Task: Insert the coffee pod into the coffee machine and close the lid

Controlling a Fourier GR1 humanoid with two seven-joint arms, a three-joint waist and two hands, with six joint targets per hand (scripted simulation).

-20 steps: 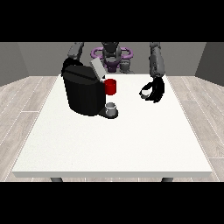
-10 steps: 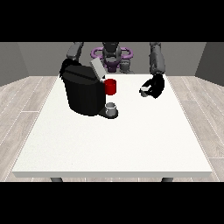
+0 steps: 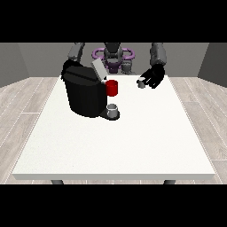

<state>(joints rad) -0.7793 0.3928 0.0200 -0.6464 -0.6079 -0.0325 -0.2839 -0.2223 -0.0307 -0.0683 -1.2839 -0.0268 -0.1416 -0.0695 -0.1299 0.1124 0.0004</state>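
The black coffee machine (image 3: 84,95) stands on the left half of the table, its grey lid (image 3: 98,69) tilted up and open. A red part (image 3: 112,88) juts from its front, above a small grey cup (image 3: 113,109) on the base. The hand at the view's right (image 3: 154,76) hovers to the right of the machine with its fingers curled round a small grey coffee pod (image 3: 141,83). The other arm (image 3: 75,52) reaches down behind the machine's top left corner. Its hand blends into the black body there.
The white table (image 3: 133,142) stretches wide toward the camera. The robot's torso (image 3: 113,55) stands behind the far edge, with a purple ring around it.
The hand at the view's right has lifted with the pod and drifted a little toward the machine. The machine, lid and other arm look unchanged.
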